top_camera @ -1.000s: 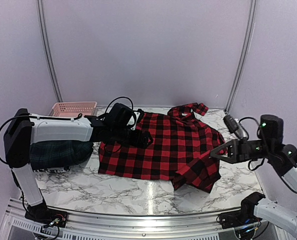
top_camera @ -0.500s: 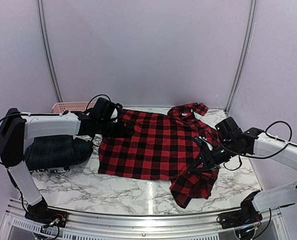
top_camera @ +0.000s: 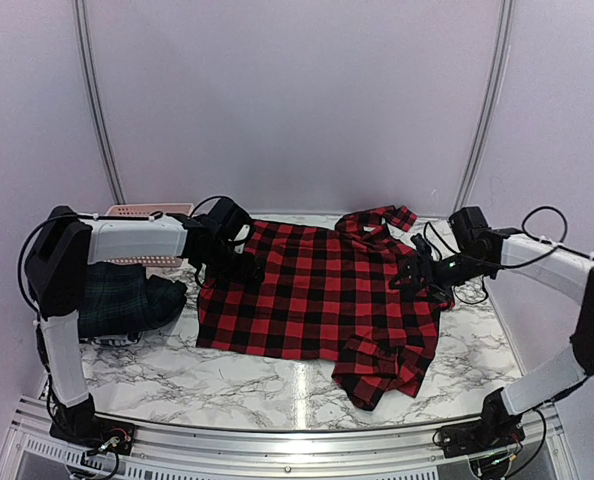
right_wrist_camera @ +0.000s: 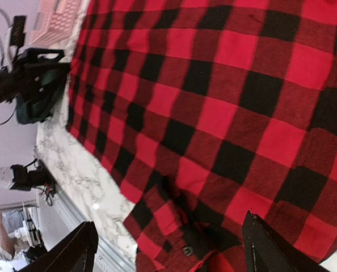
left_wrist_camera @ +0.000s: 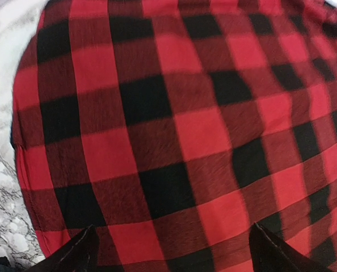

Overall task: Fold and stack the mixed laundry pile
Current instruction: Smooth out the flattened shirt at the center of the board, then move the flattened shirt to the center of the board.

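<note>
Right fingers (right_wrist_camera: 75,255) have just spread, dropping the sleeve (top_camera: 382,368) crumpled at a corner of the shirt (top_camera: 307,300); left fingers (left_wrist_camera: 78,258) are spread too; the fold looks unfinished.

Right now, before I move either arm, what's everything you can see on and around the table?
checked shirt: one, red and black, spread mid-table, sleeve bunched at near right
plaid garment: one, dark green, heaped at the table's left side
basket: one, pink, back left
table: one, white marble pattern, under everything
left gripper: one, black, open, over the shirt's left part
right gripper: one, black, open, over the shirt's right part
</note>
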Tool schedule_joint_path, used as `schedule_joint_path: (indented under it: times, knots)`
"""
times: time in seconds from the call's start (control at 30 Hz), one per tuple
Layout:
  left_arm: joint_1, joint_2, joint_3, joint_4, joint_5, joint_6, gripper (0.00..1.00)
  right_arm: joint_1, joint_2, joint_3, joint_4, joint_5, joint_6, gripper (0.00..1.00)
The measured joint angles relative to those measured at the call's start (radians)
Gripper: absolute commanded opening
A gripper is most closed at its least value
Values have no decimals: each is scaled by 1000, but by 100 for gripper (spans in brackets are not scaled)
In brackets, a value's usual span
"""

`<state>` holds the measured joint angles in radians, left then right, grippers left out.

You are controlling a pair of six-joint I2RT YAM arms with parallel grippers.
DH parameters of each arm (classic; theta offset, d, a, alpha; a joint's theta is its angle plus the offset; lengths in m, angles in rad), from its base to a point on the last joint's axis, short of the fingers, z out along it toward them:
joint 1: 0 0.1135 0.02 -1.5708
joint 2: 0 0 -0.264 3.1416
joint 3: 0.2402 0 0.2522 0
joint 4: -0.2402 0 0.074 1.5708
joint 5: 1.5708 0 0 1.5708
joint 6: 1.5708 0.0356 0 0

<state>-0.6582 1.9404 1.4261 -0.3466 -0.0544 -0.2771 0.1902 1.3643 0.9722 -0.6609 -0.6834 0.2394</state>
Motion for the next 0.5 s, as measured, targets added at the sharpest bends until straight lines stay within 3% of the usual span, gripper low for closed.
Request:
schedule_joint_path:
  times: [0.2,0.5]
  knots:
    - [0,79,-14,-74,-4,33,82,-64,196,0,58,116,10,82]
    - [-56,8,-171,-74,1,14,73,-170,283,-74,145,187,-13,78]
